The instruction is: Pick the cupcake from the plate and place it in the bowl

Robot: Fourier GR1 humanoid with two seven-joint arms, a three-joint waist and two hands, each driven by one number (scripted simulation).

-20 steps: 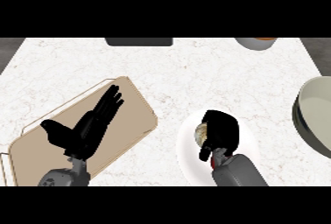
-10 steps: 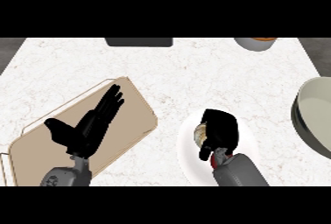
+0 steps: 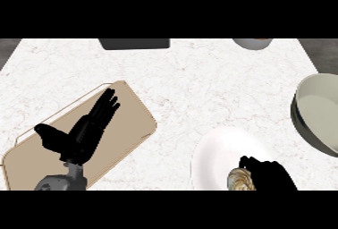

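Tan cupcake (image 3: 240, 180) — just left of right hand's (image 3: 269, 175) fingers (image 3: 248, 162); held by them above plate (image 3: 221, 147)

Cupcake (image 3: 240, 180): pale tan, ridged wrapper, held in the right hand above the near part of the plate (image 3: 221, 150), at the view's lower edge, partly hidden on its right side. Plate: white, round, flat on the counter (image 3: 198, 80) near its front edge, right of centre. Bowl (image 3: 317, 114): pale grey-green inside, dark outer wall, upright, at the counter's right edge and cut off there. Bowl lies just beyond and right of the plate, apart from it.
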